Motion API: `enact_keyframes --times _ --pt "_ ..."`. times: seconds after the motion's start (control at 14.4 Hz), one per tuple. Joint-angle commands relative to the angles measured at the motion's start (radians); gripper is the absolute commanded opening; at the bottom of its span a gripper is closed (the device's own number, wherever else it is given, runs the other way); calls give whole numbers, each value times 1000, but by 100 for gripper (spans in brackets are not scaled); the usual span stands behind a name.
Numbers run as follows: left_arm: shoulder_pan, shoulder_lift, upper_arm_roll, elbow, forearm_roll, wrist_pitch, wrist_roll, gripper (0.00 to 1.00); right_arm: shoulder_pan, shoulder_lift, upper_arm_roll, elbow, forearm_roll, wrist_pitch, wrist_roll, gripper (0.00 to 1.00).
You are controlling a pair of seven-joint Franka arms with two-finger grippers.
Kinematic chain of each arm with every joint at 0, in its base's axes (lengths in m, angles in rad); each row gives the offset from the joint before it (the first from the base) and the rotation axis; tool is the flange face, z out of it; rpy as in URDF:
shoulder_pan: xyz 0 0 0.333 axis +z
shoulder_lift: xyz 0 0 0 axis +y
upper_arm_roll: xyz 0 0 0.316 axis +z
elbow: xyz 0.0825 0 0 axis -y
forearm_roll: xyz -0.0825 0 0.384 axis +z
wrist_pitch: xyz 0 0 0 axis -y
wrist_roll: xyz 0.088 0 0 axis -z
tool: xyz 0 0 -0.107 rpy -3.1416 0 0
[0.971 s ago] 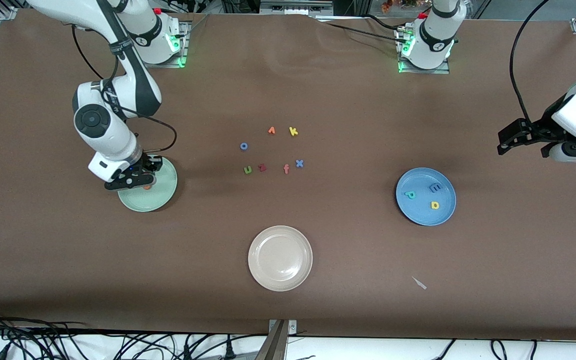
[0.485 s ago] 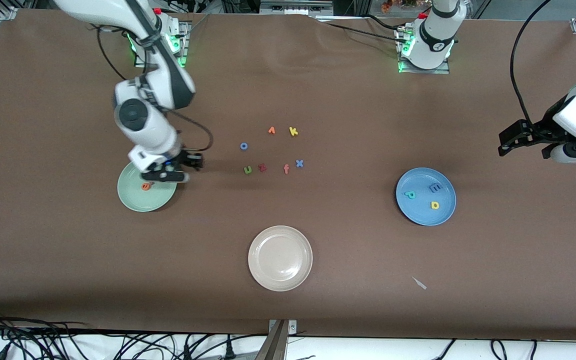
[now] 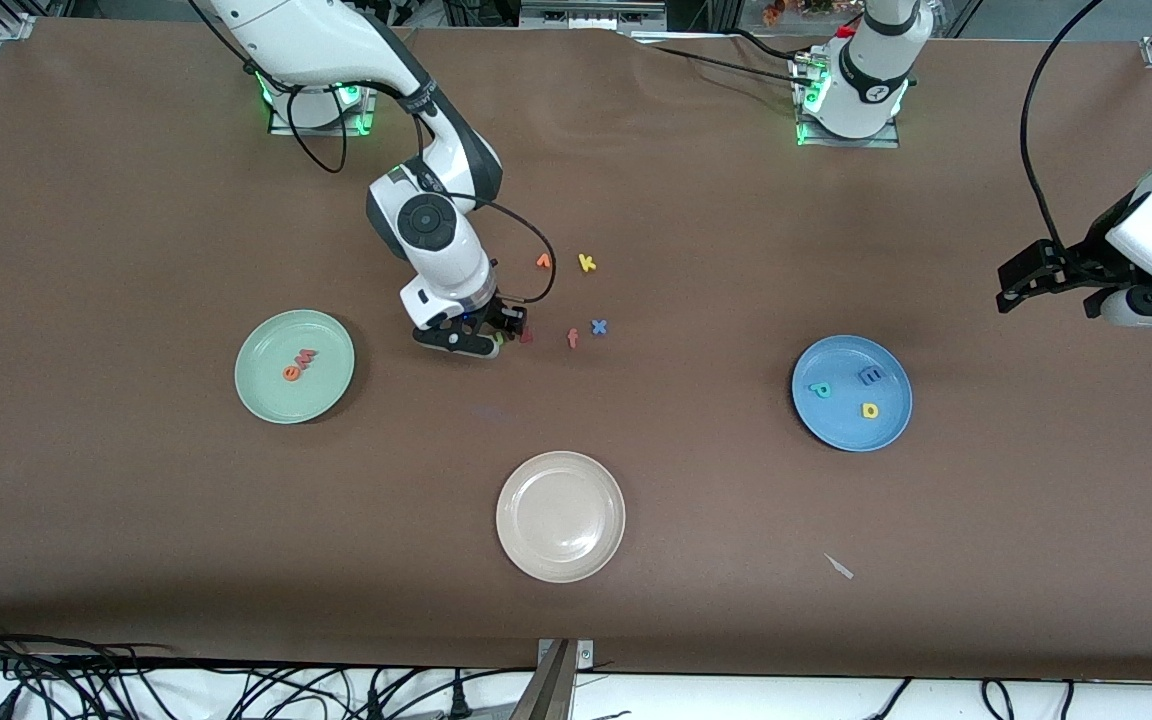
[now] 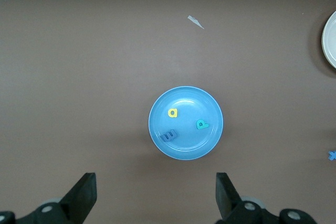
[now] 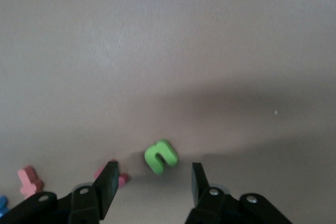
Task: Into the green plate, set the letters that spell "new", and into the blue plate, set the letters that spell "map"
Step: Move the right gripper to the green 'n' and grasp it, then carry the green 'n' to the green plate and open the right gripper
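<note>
The right arm reaches out over the middle of the worktop, its right pincer down low with fingers apart. The left arm waits at its worktop end, left pincer wide open.

Robotics laboratory: arm bases bolted to a paper-covered table, aluminium framing, loose cabling along its near edge.

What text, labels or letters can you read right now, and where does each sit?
"e", "w": foam letters in the green plate.
"m", "a", "p": in the blue plate.
"n": green, on the table under the open right gripper.
"k", "f", "x": loose nearby.
No printed labels or brands are readable.
</note>
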Motion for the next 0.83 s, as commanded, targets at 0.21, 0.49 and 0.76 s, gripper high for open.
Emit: enact_keyframes --times 0.21,0.49,0.76 --pt "2 10 -2 19 -24 1 8 100 7 48 -15 40 6 31 15 65" --pt "-1 10 -2 24 -23 1 8 100 22 54 -16 29 6 47 18 64" --pt "-10 10 -3 27 -18 1 5 100 27 64 -18 -22 3 117 15 64"
